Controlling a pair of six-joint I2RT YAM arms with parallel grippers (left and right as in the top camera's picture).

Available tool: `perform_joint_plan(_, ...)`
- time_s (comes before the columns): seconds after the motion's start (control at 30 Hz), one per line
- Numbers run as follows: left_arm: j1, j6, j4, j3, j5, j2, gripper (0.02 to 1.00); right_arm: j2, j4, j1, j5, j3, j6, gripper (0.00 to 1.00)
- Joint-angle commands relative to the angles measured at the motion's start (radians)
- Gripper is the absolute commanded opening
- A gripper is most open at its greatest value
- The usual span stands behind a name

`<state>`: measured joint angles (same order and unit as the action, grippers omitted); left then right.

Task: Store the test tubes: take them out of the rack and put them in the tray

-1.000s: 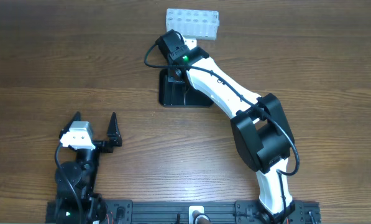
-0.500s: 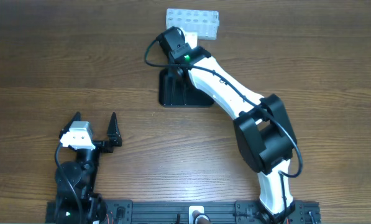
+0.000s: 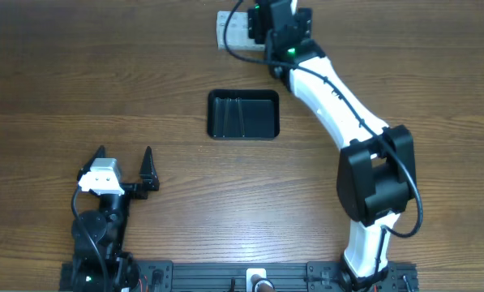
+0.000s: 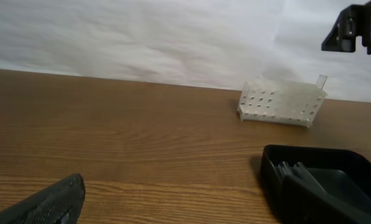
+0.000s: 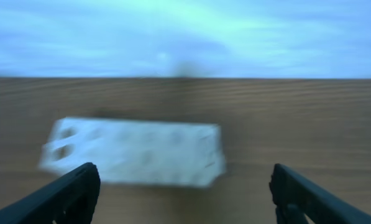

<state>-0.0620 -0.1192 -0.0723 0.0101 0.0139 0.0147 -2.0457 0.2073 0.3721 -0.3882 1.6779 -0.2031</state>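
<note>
The right gripper [image 5: 184,171], fingers spread wide and empty, hung above the rack [image 4: 278,104] at the table's [image 3: 104,65] far edge. The pale, see-through rack was dotted with holes, one clear test tube [image 4: 321,79] standing at its end. Other tubes [image 3: 235,113] lay in the black tray [image 3: 211,113] near the table's middle. The pick likely called for centring on that tube, closing near its top and lifting straight up. The left gripper [image 3: 124,154] sat open by the near-left corner.
</note>
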Motion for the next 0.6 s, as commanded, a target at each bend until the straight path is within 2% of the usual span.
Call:
perform_joint_plan(0.03,0.006,0.015,-0.003,-0.004,-0.01,-0.009,0.998,-0.07,-0.057,-0.036,0.07,0.002,0.061,0.912)
perform_joint_plan(0.33,0.006,0.015,-0.003,-0.004,-0.01,-0.009,1.0,-0.147,-0.129,-0.046,0.085,0.002,0.062,0.893)
perform_joint_plan(0.6,0.006,0.015,-0.003,-0.004,-0.01,-0.009,1.0,-0.166,-0.13,-0.046,0.085,0.002,0.056,0.695)
